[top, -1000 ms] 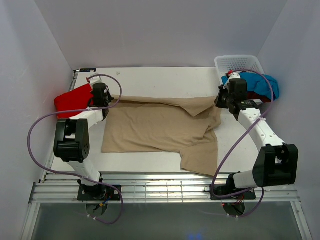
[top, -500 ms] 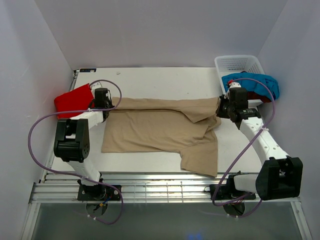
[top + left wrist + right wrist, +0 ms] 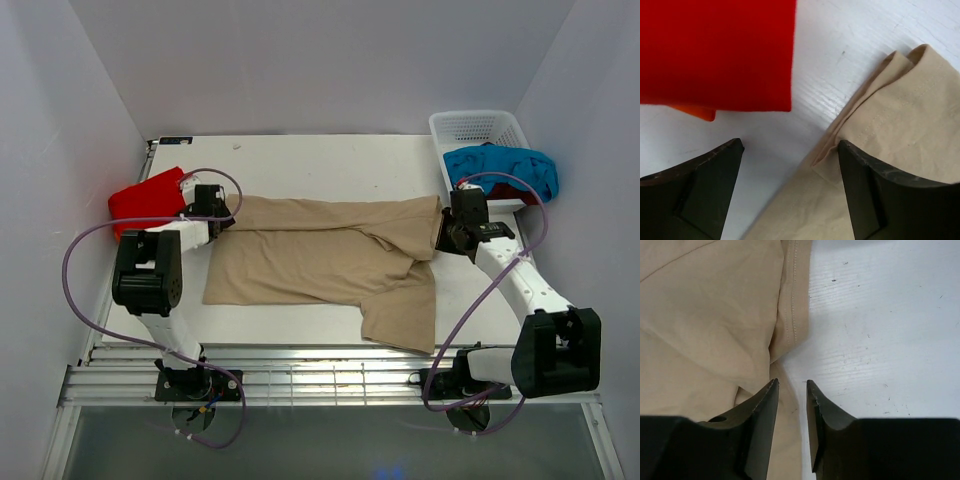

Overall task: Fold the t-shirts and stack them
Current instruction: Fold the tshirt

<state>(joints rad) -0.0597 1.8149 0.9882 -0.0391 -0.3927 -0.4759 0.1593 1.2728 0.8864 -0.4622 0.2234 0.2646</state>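
Observation:
A tan t-shirt [image 3: 320,262] lies spread across the middle of the table, its far edge folded over in a straight band. My left gripper [image 3: 222,212] is at the band's left end, wide open and holding nothing. In the left wrist view the tan corner [image 3: 890,115] lies by the right finger [image 3: 880,200]. My right gripper [image 3: 445,236] is at the band's right end, its jaws a narrow gap apart over the shirt's hem [image 3: 790,315], gripping nothing. A folded red t-shirt [image 3: 145,197] with orange beneath [image 3: 697,112] lies at the far left. A turquoise t-shirt [image 3: 500,167] hangs over the basket.
A white mesh basket [image 3: 478,126] stands at the back right corner. White walls close in the table on three sides. Purple cables loop from both arms. The arm bases sit on a metal rail [image 3: 330,385] along the near edge.
Both grippers carried the tan shirt's far edge down toward the table and pulled it straight. Both then opened and let the cloth go, the left wide and the right a little.

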